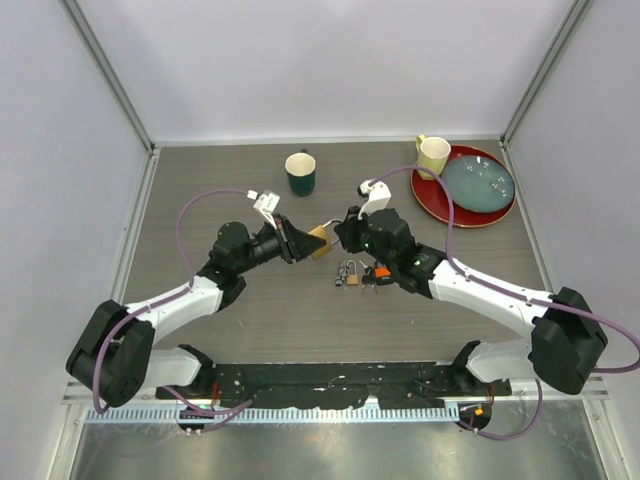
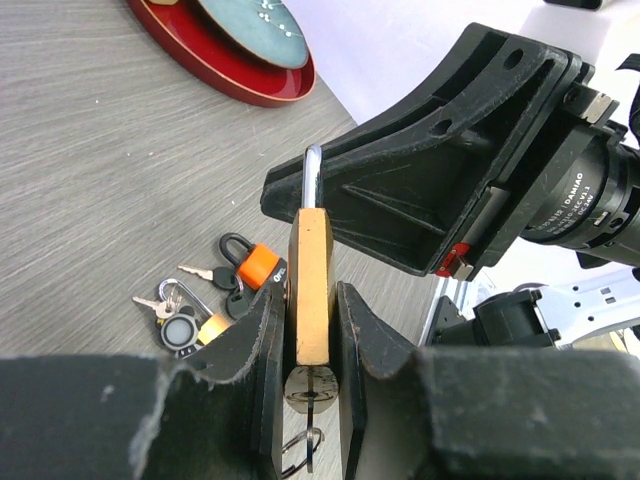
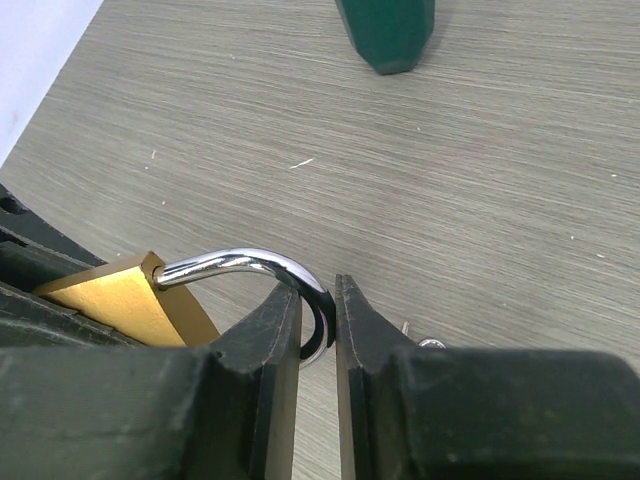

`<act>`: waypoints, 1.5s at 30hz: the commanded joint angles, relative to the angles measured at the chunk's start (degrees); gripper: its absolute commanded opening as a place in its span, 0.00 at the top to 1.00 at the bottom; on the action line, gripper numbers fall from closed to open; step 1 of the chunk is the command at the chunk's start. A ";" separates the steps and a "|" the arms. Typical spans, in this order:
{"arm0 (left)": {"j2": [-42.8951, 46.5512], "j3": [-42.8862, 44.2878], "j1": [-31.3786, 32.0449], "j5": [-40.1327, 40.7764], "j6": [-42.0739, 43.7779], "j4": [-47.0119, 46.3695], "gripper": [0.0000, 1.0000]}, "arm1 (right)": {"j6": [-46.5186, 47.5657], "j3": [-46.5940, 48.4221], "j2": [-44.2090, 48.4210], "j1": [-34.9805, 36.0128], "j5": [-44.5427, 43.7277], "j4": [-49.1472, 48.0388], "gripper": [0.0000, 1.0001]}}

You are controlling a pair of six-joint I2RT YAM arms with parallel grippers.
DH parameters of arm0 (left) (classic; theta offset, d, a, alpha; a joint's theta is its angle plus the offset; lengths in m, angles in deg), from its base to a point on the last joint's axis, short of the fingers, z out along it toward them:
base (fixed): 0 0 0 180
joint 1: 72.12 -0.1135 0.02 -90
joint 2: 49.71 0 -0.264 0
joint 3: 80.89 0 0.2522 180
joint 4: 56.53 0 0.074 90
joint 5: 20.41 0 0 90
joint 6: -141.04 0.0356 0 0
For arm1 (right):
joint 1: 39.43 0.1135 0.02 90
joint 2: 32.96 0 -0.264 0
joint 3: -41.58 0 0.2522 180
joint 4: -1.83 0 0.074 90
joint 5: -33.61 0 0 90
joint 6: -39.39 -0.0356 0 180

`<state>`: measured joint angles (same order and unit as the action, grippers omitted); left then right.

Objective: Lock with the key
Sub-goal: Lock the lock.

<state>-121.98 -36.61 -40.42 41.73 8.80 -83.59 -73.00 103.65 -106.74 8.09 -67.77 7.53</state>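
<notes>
A brass padlock (image 1: 320, 241) hangs above the table between my two grippers. My left gripper (image 1: 303, 243) is shut on its flat body (image 2: 312, 270). A silver key (image 2: 312, 388) with a wire ring sticks in the bottom of the lock, between the left fingers. The chrome shackle (image 3: 235, 263) rises from the body and curves over. Its bend lies between the pads of my right gripper (image 3: 320, 305), which is shut on it, apart from the brass body (image 3: 125, 298). In the top view the right gripper (image 1: 343, 232) meets the lock from the right.
A heap of small padlocks and keys (image 1: 355, 272), one of them orange (image 2: 258, 266), lies just below the grippers. A dark green mug (image 1: 300, 172) stands behind them. At the back right are a yellow mug (image 1: 433, 155) and a red plate (image 1: 440, 205) with a teal plate on it.
</notes>
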 commanded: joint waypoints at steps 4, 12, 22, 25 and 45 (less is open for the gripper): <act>-6.56 8.06 3.63 2.02 -1.62 -13.23 1.00 | -13.38 6.00 -0.49 17.69 45.65 -26.05 0.99; -10.26 8.94 4.07 2.37 -1.53 -15.08 1.00 | -11.97 8.46 -0.31 19.79 46.09 -24.64 0.99; -7.19 6.22 4.33 2.81 1.54 -10.96 1.00 | -3.89 9.87 4.33 19.36 29.77 -9.80 0.99; -4.55 4.02 4.33 3.07 2.24 -9.28 1.00 | -3.27 9.17 6.53 16.91 23.96 -6.72 0.99; 6.79 0.15 -3.49 3.78 4.09 1.52 1.00 | -3.62 5.30 12.69 2.66 19.28 0.41 0.37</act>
<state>-115.51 -38.21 -41.53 36.44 11.01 -83.07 -72.81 105.60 -97.88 9.54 -62.48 17.41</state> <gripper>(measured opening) 0.237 0.549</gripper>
